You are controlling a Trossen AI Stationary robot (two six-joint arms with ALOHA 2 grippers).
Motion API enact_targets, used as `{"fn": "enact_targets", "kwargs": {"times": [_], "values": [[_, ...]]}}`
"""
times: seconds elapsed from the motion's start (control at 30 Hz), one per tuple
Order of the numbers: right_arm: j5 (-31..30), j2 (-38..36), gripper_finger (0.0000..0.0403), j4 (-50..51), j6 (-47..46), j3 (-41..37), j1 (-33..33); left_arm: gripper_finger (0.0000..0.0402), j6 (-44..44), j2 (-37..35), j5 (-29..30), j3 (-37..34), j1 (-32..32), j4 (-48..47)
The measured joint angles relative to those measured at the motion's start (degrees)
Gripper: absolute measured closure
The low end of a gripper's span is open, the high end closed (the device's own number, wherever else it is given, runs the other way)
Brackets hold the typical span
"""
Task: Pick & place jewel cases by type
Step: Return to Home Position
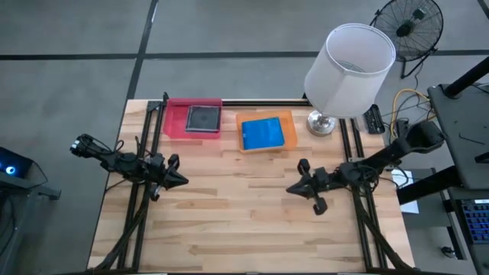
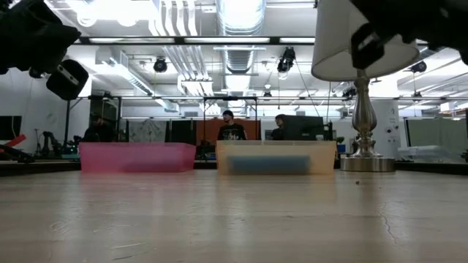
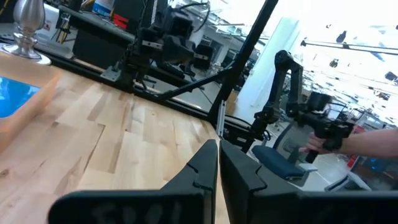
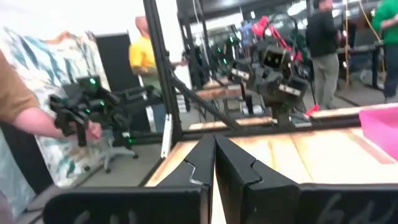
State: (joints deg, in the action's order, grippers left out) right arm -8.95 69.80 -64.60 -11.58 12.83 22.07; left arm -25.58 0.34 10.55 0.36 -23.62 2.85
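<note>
Pink tray [image 1: 174, 124] at the tabletop's [image 1: 244, 229] far edge holds a dark jewel case [image 1: 203, 118]. Just beside it, the orange tray [image 1: 288, 122] holds a blue jewel case [image 1: 263, 134]. Both cases lie well apart from the pincers. The left pincer [image 1: 182, 180] hangs on the near side of the pink tray, and the right pincer [image 1: 292, 188] on the near side of the orange one. Each has its fingers pressed together on nothing.

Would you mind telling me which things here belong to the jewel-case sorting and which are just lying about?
Belonging to the job:
black jewel case in the pink tray
blue jewel case in the orange tray
left gripper and right gripper, both shut, above bare table

Just lying about:
lamp
fan beyond the table
small black device beside the lamp
</note>
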Motion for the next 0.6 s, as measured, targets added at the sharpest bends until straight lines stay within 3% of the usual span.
{"fn": "enact_targets", "kwargs": {"times": [0.13,0.23,0.37,0.6], "values": [[0.2,0.0,0.0394,-12.9,1.4,-7.4,2.0,0.0402,0.0,0.0,0.0,0.0,0.0,0.0],[4.1,-0.2,0.0394,-20.6,1.5,-12.5,3.3,0.0402,0.0,0.0,-0.1,0.0,0.0,0.0],[8.9,-3.0,0.0394,-14.9,1.7,-12.4,3.6,0.0402,0.0,0.2,-0.2,0.0,0.0,0.0],[8.0,-15.3,0.0394,6.8,2.6,-12.4,3.5,0.0402,0.0,0.7,-0.2,0.0,0.0,0.0]]}}
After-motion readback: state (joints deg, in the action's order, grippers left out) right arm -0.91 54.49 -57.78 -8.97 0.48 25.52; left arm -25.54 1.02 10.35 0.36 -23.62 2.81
